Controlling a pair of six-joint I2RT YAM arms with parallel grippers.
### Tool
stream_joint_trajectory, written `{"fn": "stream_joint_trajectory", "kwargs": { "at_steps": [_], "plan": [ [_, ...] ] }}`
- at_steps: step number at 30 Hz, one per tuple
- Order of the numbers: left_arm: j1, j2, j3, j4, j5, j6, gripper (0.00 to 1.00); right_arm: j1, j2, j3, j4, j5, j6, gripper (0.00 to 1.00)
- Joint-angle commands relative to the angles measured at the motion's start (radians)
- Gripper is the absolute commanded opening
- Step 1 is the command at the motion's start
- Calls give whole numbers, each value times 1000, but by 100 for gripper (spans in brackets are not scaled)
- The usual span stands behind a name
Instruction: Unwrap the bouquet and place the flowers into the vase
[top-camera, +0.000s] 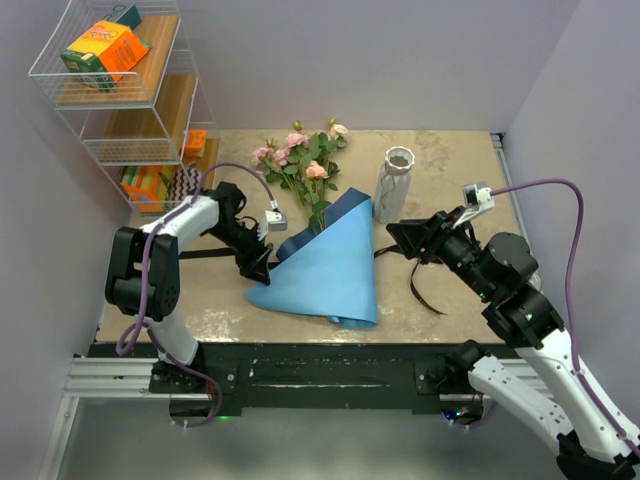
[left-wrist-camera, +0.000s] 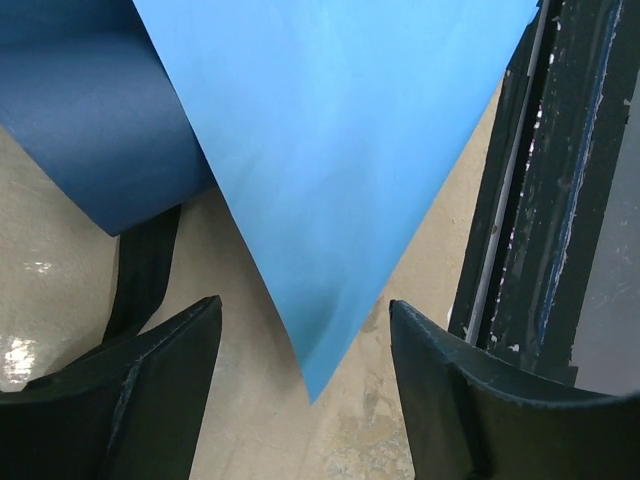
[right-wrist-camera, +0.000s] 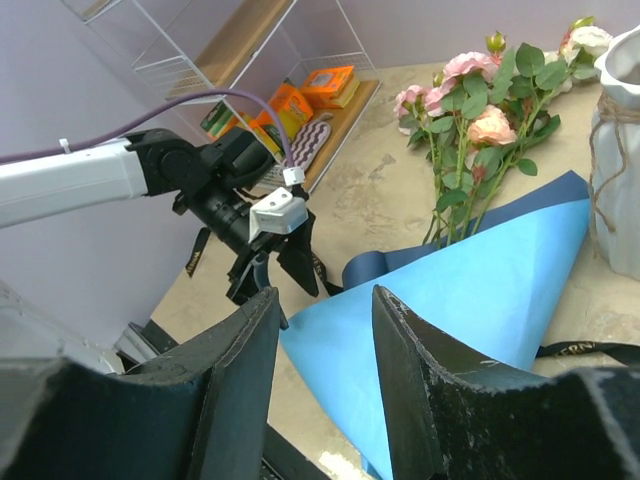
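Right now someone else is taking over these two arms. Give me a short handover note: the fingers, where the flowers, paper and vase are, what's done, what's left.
Left gripper: fingers open, either side of a corner of the blue paper, not clamped.
Right gripper: fingers apart, nothing between them, at the paper's right edge near the vase.
Flowers: lying on the table, heads toward the far side, stems tucked in the paper.
Vase: upright, no flowers in it.
Done: ribbon off and loose on the table.
Left: free the stems and stand them in the vase.
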Motion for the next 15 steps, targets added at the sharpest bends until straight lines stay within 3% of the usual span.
{"fn": "stream_joint_trajectory", "kwargs": {
  "at_steps": [1,7,9,15],
  "plan": [
    [4,24,-15,-21,49,34,73,-4,0,50,21,-10,7,46],
    [4,44,-29,-22,63,54,68,-4,5,45,37,-17,16,45],
    [3,45,-26,-26,71,61,61,-4,3,42,41,-22,18,45],
    [-5,24,-6,-59,97,70,15,-4,2,30,53,-22,27,44]
  ]
}}
